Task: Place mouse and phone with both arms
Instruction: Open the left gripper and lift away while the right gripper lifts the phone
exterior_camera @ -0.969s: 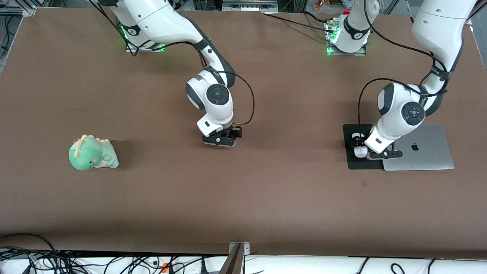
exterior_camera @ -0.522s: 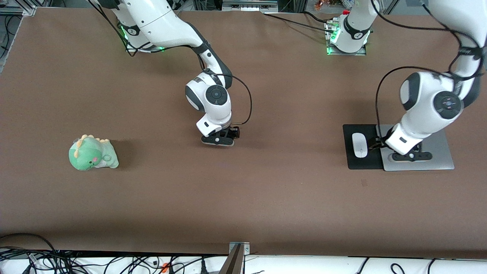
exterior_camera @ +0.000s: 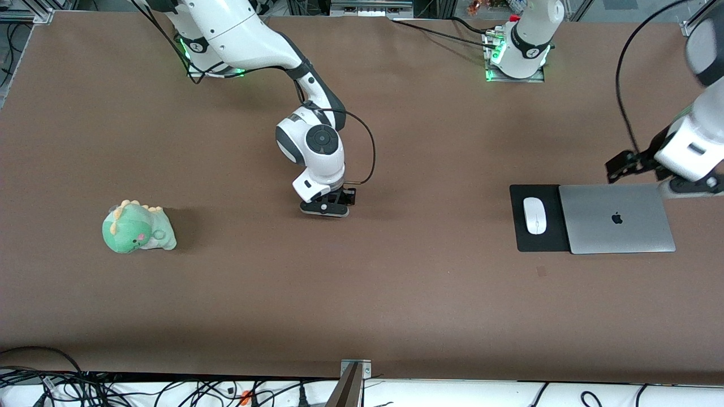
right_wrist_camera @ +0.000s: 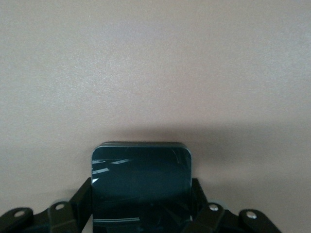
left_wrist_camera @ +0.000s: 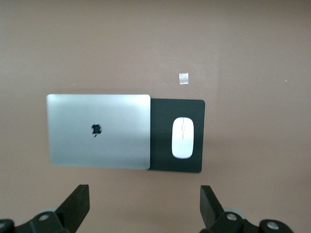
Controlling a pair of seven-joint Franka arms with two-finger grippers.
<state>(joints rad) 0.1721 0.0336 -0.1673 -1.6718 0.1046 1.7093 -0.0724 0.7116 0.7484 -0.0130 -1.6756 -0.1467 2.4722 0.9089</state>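
Observation:
The white mouse (exterior_camera: 535,215) lies on the black mouse pad (exterior_camera: 523,240), beside the laptop; it also shows in the left wrist view (left_wrist_camera: 182,138). My left gripper (exterior_camera: 694,185) is raised high over the table by the laptop's edge at the left arm's end; in its wrist view it (left_wrist_camera: 143,208) is open and empty. My right gripper (exterior_camera: 324,208) is low at the table's middle, shut on the black phone (right_wrist_camera: 141,170), which sticks out between the fingers (right_wrist_camera: 77,204). In the front view the phone is hidden under the gripper.
A closed silver laptop (exterior_camera: 616,217) lies beside the mouse pad, overlapping its edge, and shows in the left wrist view (left_wrist_camera: 99,130). A green dinosaur plush (exterior_camera: 137,229) sits toward the right arm's end. A small tape mark (exterior_camera: 541,271) lies nearer the front camera than the pad.
My left gripper let go of the mouse on the pad, then rose and swung over the laptop toward the left arm's end. The right gripper hardly moved.

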